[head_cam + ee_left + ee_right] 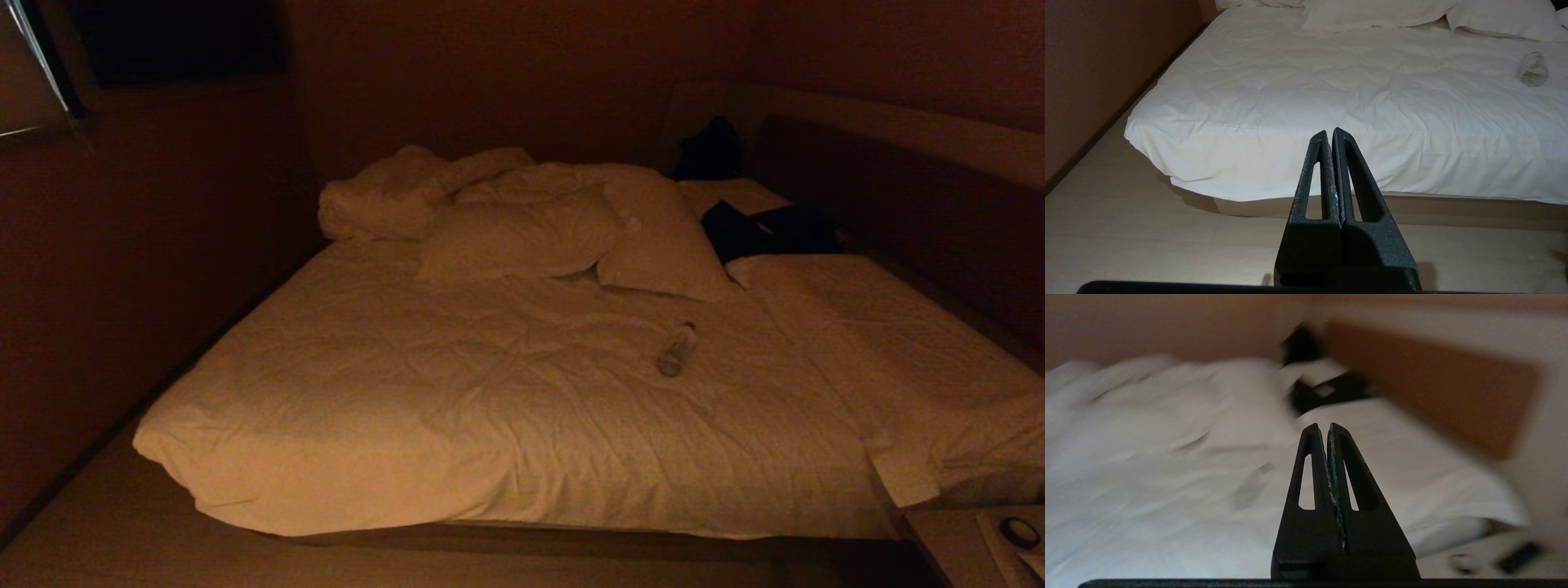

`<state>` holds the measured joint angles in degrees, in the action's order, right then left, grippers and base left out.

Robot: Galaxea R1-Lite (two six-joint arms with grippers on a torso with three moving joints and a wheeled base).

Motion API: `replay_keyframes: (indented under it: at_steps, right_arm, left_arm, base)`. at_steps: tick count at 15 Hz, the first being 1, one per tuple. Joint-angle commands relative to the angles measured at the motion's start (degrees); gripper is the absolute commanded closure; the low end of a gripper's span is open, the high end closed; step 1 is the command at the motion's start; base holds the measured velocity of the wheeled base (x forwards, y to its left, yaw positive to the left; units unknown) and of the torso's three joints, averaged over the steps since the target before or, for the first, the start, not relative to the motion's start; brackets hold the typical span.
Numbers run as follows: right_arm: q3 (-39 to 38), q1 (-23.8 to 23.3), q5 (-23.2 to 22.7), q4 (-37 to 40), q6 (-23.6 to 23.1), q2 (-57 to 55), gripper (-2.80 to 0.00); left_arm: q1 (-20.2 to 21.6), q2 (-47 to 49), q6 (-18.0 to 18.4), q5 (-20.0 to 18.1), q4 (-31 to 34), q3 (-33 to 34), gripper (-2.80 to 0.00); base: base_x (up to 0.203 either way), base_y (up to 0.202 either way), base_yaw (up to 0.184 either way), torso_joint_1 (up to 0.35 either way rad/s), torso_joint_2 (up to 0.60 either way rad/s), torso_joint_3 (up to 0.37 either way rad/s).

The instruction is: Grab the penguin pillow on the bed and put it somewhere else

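bottle [1533, 69] is lying on the bed [1306, 102] beyond the left gripper [1329, 134], w/ white pillows [1372, 14] further off. right gripper [1322, 430] is hanging over bedding; both jaws are pressing together, empty. penguin pillow can't be made out.

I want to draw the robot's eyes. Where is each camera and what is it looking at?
Head camera: high up, looking down over the bed; no arm shows.
Left wrist camera: above bed height, facing the bed's near edge; the shut left pincer shows.
Right wrist camera: higher, pointing across the bed toward the headboard; the shut right pincer shows.
Head and left wrist both see the bottle and white pillows.
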<state>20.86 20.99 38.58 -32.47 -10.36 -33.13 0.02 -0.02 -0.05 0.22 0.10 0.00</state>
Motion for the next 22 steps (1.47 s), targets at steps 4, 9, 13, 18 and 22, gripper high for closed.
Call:
replay_keyframes:
  at_steps: [4, 9, 13, 18, 22]
  right_arm:
    - [-0.05, -8.99, 6.4, 8.87, -17.91, 15.13, 0.0]
    - [-0.03, -13.24, 9.44, 8.56, -21.15, 16.78, 0.0]
    - [0.38, -15.94, 15.98, 8.76, -24.34, 16.86, 0.0]
    - [-1.98, -20.94, 11.34, 9.07, -25.78, 21.95, 0.0]
    - [-5.18, -20.21, -3.67, 12.07, -20.45, 26.88, 0.0]
  left_arm:
    - [0.06, -0.06, -0.04, 0.04, -0.01, 0.0, 0.0]
    - [0.06, -0.06, -0.04, 0.04, -0.01, 0.0, 0.0]
    - [0.01, -0.06, -0.04, 0.04, -0.01, 0.0, 0.0]
    - [0.0, -0.06, -0.04, 0.04, -0.01, 0.0, 0.0]
    - [-0.02, -0.04, -0.04, 0.04, -0.01, 0.0, 0.0]
  base:
    - [0.0, 0.0, 0.0, 0.0, 0.0, 0.0]
    - [0.0, 0.0, 0.0, 0.0, 0.0, 0.0]
    - [0.0, 0.0, 0.0, 0.0, 0.0, 0.0]
    - [0.0, 0.0, 0.0, 0.0, 0.0, 0.0]
    - [0.0, 0.0, 0.0, 0.0, 0.0, 0.0]
